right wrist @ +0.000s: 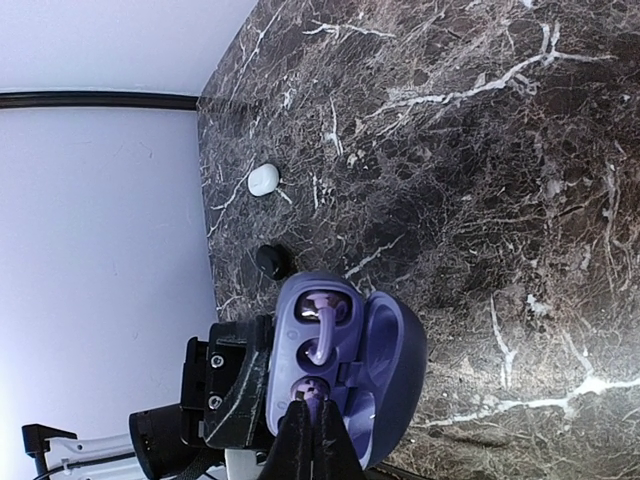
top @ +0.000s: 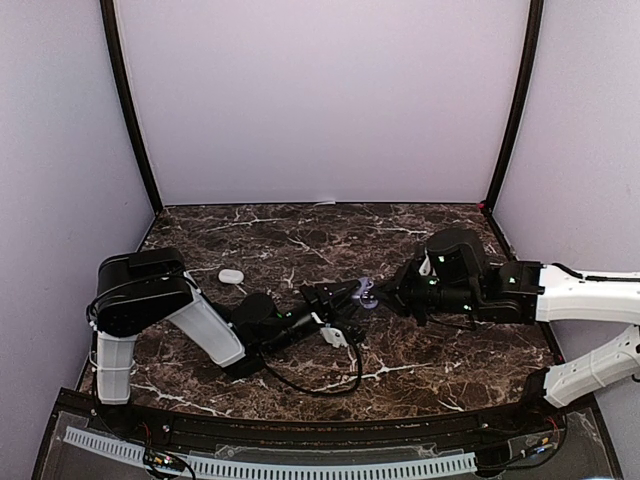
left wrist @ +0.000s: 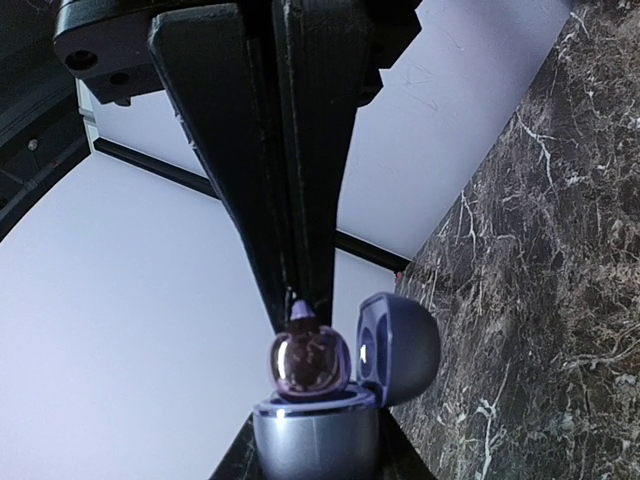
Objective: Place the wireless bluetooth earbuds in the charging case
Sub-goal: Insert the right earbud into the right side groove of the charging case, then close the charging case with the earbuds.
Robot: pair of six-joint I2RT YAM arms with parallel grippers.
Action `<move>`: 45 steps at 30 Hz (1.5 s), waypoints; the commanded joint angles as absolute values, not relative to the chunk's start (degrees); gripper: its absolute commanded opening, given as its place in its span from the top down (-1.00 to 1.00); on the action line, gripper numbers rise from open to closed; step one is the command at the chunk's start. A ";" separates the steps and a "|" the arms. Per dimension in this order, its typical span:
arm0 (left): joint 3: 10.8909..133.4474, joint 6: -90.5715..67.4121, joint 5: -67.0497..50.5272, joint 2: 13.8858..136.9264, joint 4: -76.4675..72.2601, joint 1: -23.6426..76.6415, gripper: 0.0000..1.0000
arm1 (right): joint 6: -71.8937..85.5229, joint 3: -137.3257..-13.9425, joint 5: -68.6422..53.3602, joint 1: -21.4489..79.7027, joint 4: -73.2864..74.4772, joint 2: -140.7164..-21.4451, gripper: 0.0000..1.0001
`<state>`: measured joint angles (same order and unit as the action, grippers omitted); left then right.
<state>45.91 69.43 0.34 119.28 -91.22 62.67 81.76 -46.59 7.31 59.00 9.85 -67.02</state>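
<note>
**Right jaws:** pressed together on the pointed tip of a purple earbud (left wrist: pixel 310 362), hanging it rounded body first directly over the open purple charging case (left wrist: pixel 315 435). Bud and case rim look touching or nearly so; the left wrist view cannot settle which. Pinching the tip leaves the body free to enter a well.

**Left jaws:** part open around the case in the left wrist view, apparently clamped on its shell. The left jaws seem to hold it raised off the worktop (left wrist: pixel 540 300), with the wells turned toward the incoming bud. The exact contact is hidden.

**Lid** (left wrist: pixel 400 345): hinged back on the side of the case away from the bud's path, so it does not obstruct entry.

**Judged step:** seating the bud, which is not yet down in its well.

**Surroundings:** well apart from the purple case, on the left arm's side, a white pebble-shaped case (top: pixel 231 274) lies on the worktop. A small black object (right wrist: pixel 272 260) lies between it and the purple case.
</note>
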 commanded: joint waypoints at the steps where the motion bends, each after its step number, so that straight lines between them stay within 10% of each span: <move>1: 46.22 69.52 0.60 117.60 -92.40 63.28 1.00 | 81.57 -46.97 6.80 59.59 6.56 -68.17 1.00; 9: 46.11 69.69 0.62 117.64 -91.98 63.37 1.00 | 81.31 -46.61 7.10 59.58 5.77 -68.72 1.00; 16: 45.24 68.91 0.79 117.68 -92.83 63.37 1.00 | 80.69 -46.60 8.98 59.59 6.97 -66.22 0.46; 35: 42.88 64.11 1.36 117.53 -96.97 63.37 1.00 | 56.38 -41.44 14.87 56.68 15.03 -56.66 0.49; 41: 42.80 63.72 1.09 116.96 -97.04 63.37 1.00 | 54.31 -27.62 6.23 53.35 3.02 -53.09 1.00; 45: 42.88 63.65 0.89 116.63 -96.53 63.37 1.00 | 54.31 -20.80 -0.72 53.26 -9.04 -55.28 1.00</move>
